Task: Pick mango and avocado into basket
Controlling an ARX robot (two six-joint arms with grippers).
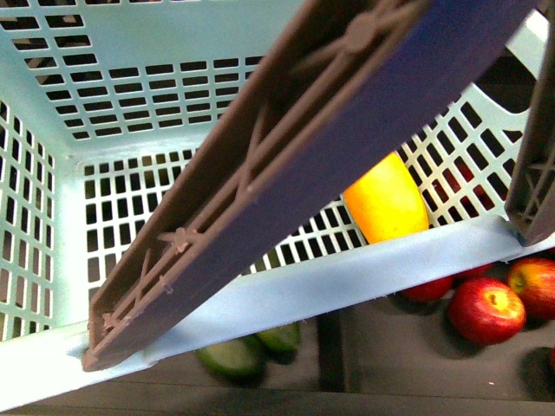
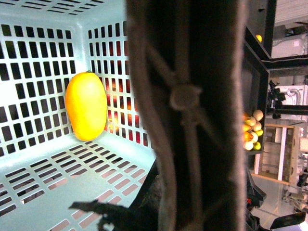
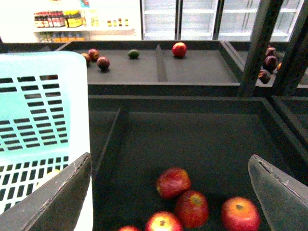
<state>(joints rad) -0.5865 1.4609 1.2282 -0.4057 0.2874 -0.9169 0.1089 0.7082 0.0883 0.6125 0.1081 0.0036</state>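
- Left pincer: hidden behind the ribbed brown handle point(image 2: 185, 96), cannot tell its state.
- Smooth yellow-orange mango point(image 1: 386, 204) already lies in the teal lattice basket point(image 1: 347, 282), near-right corner.
- Right pincer point(image 3: 169, 158) spread, empty, over glossy red apples point(image 3: 173, 183).
- Next, I judge: reach far for the dull, dark-green, egg-shaped avocado point(image 3: 133, 54).

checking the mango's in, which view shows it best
Left wrist view: the whole mango shows, against the basket wall. The front view catches only part, cut off by the handle and rim. The right wrist view shows no clear mango.
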